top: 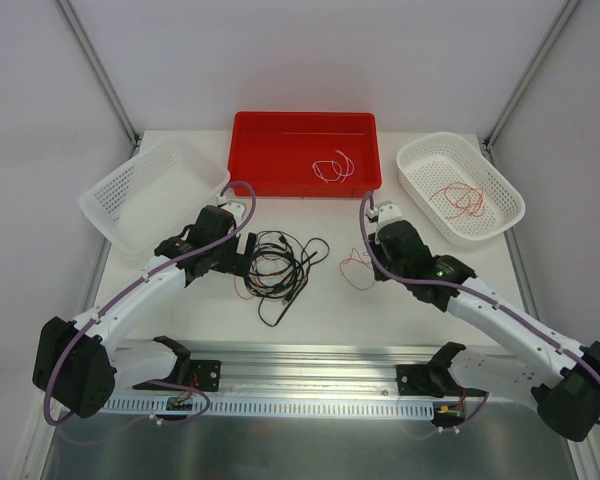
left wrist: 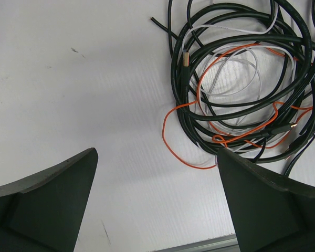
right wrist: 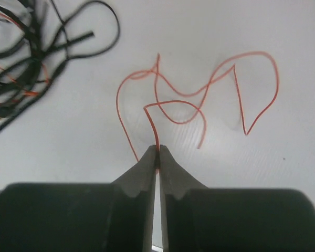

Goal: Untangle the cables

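Calling this partway done. Nearest in: right gripper [right wrist: 157,149] is clenched on one loose red-orange wire [right wrist: 173,101], pinched near one end. The rest of the wire lies in open curls on the table [top: 320,310], apart from the main tangle [left wrist: 236,107]. That strand looks freed, just not yet dropped anywhere.

Left gripper [left wrist: 155,157] hangs with jaws spread wide, nothing between them, just beside the tangle's left edge.

The tangle sits mid-table between the two arms: black cables coiled together, with white and red-orange ones threaded through. That's the bulk of what's left.

Farther back, the right-hand white basket [top: 500,225] holds a few red-orange wires [top: 460,198]. The red bin [top: 250,150] at the far edge holds a couple of thin strands [top: 332,168], pale and reddish. Left-hand white basket [top: 110,215]: no wire I can make out from above.

My read: several thin ones are sorted, the held one likely goes to the right basket, and the blacks aren't started.
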`<action>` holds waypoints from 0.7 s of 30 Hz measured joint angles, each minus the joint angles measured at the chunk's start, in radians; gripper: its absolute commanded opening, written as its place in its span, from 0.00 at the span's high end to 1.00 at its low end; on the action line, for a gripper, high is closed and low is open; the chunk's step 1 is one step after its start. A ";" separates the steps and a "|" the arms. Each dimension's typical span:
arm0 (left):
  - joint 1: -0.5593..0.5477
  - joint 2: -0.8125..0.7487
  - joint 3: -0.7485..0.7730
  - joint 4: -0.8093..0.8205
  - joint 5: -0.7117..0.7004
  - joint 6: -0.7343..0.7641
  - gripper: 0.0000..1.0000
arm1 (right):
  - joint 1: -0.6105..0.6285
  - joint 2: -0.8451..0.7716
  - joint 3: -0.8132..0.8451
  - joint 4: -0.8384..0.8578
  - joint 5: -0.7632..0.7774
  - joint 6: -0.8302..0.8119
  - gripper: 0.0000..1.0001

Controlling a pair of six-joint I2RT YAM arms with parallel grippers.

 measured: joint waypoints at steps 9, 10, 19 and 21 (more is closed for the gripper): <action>0.000 0.000 0.000 -0.002 0.000 0.000 0.01 | -0.056 0.159 -0.069 0.016 0.067 0.113 0.57; 0.000 0.000 0.000 -0.002 0.000 0.000 0.01 | -0.064 0.172 -0.069 0.023 0.070 0.118 0.37; 0.000 0.000 0.000 -0.002 0.000 0.000 0.01 | -0.083 0.307 -0.063 0.070 0.036 0.099 0.00; 0.000 0.000 0.000 -0.002 0.000 0.000 0.01 | -0.088 0.351 -0.051 0.076 0.018 0.092 0.01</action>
